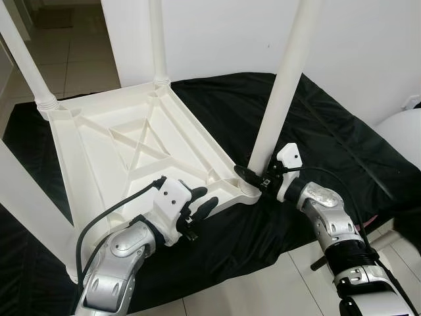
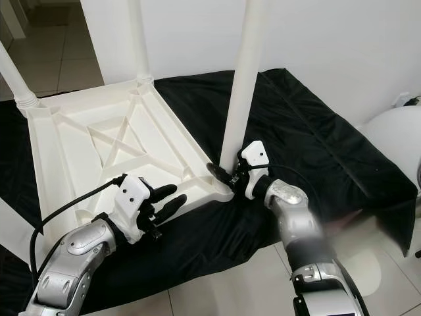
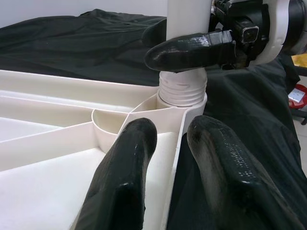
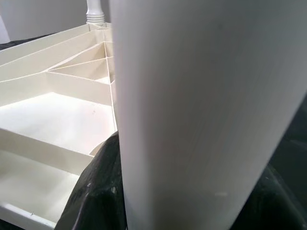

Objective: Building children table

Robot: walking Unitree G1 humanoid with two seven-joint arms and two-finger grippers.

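A white plastic tabletop point(image 1: 138, 145) lies upside down on a black cloth point(image 1: 342, 138), with round white legs standing up from its corners. At the near corner, the right gripper point(image 1: 255, 176) is clenched around the base of one leg point(image 1: 283, 92). The left wrist view adds the leg's ribbed end sitting in the corner socket point(image 3: 184, 98), one right finger point(image 3: 189, 50) pressed across it. The left gripper point(image 1: 197, 204) hovers at the tabletop's near rim, its fingers point(image 3: 122, 177) parted, one over the rim's inside, one outside. The right wrist view adds the leg close up against the tabletop's ribbed underside.
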